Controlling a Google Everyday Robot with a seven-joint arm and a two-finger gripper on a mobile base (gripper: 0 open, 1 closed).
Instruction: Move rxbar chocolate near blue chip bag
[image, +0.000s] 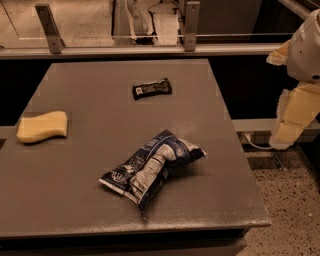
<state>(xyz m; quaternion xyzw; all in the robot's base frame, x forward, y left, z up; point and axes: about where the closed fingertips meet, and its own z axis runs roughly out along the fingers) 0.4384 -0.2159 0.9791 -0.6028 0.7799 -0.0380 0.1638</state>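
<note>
The rxbar chocolate (152, 89) is a small flat black bar with white text, lying on the grey table (75, 165) toward the back centre. The blue chip bag (152, 167) is a large crumpled dark-blue and white bag lying at the front centre of the table, well apart from the bar. My gripper (289, 131) hangs at the far right of the camera view, off the table's right edge and above the floor, away from both things. It holds nothing that I can see.
A yellow sponge (42, 126) lies near the table's left edge. A rail with metal posts (49, 29) runs behind the table. Speckled floor (290, 210) lies to the right, with a white cable near the wall.
</note>
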